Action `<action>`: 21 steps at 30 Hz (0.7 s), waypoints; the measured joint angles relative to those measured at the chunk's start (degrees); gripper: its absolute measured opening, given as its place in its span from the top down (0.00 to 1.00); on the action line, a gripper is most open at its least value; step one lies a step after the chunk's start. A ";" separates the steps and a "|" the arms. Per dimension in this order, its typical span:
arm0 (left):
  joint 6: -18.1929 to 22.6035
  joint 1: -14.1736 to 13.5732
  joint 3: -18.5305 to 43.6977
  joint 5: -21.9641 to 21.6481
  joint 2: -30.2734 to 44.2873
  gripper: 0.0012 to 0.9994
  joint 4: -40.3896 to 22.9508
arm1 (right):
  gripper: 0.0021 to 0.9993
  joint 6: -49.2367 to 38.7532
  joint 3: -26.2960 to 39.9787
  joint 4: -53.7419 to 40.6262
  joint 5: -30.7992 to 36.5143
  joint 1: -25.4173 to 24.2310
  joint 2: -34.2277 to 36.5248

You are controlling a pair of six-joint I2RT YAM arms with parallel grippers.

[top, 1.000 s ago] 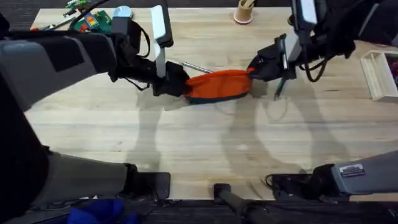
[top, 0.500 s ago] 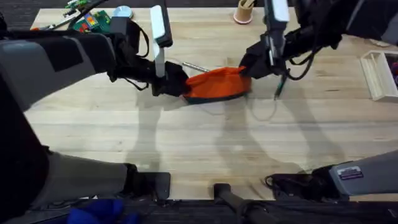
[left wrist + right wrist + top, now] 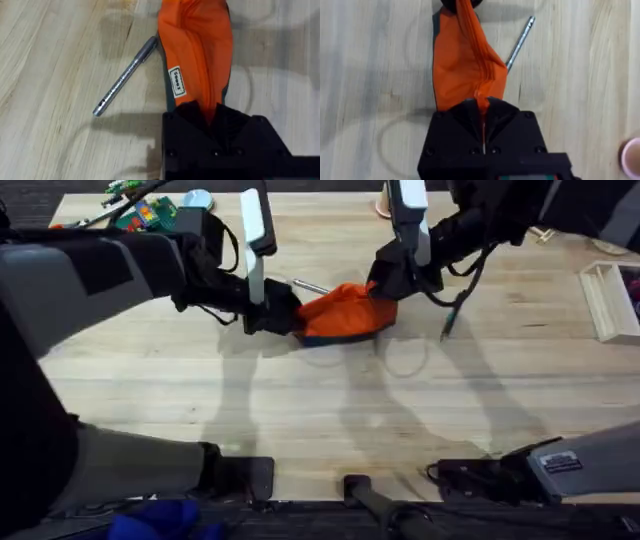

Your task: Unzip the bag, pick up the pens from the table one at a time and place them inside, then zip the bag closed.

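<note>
We find the left gripper point(image 3: 285, 315) clamped tight on one end of the bag point(image 3: 340, 313), orange fabric pinched between its black fingers point(image 3: 200, 125), as the left wrist view shows. The right gripper point(image 3: 383, 283) is closed on the opposite end, its fingers point(image 3: 482, 120) nipping a thin fold of orange along the zipper line; we cannot make out the zipper pull itself.

Between the two grippers the bag sits bunched and humped, its fabric gathered into ridges nearer the right gripper, dark base against the table point(image 3: 300, 410). A small white label point(image 3: 176, 82) shows on the orange side close to the left gripper.

Just beside the bag, on the far side from the arm bases, we note the silver pen point(image 3: 312, 286) lying flat on the wood, one end touching or nearly touching the fabric; the left wrist view has it slanting away from the bag point(image 3: 197, 55).

Beyond the right gripper, away from the bag, the dark pen point(image 3: 450, 323) lies on the table, well apart from the silver one.

At the far table edge behind the right gripper stands a small cup point(image 3: 385, 202). A wooden tray point(image 3: 605, 300) sits farther out to the right.
</note>
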 joint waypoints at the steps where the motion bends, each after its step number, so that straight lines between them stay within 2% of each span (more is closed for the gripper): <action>1: 0.00 0.00 0.00 0.01 0.00 0.96 0.02 | 0.97 0.87 0.02 -0.08 0.66 0.06 0.00; 21: 0.00 -0.11 0.02 0.02 0.00 0.96 0.02 | 0.97 13.54 0.44 -0.13 7.92 0.34 0.00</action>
